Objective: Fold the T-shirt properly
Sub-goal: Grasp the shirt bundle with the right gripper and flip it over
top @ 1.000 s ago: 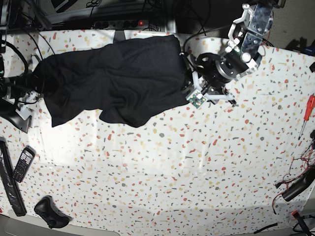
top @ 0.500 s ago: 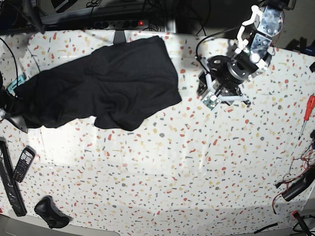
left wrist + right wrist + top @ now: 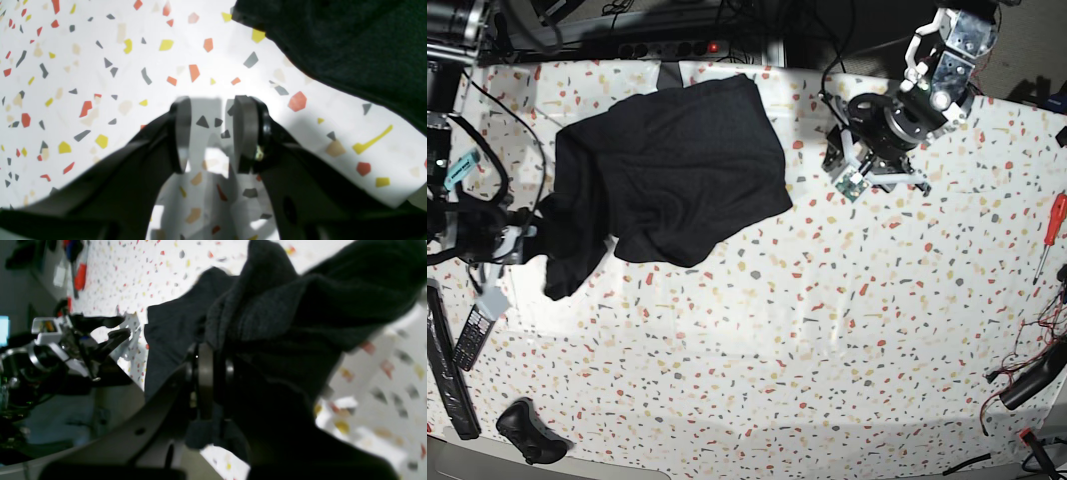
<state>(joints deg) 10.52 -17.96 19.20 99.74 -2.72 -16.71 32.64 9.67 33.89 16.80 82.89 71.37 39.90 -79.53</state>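
While the left gripper (image 3: 211, 133) hangs open over speckled terrazzo-print tablecloth (image 3: 827, 330), the right gripper (image 3: 213, 373) pinches the soft, rumpled black T-shirt (image 3: 672, 170) at the table's far-left side.

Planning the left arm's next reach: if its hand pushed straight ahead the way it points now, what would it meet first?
Probably the speckled terrazzo-patterned tablecloth: the open left hand points at bare cloth, with the black fabric T-shirt off to one side. Depth is unclear.

Black claws (image 3: 211, 133) (grey round pads)
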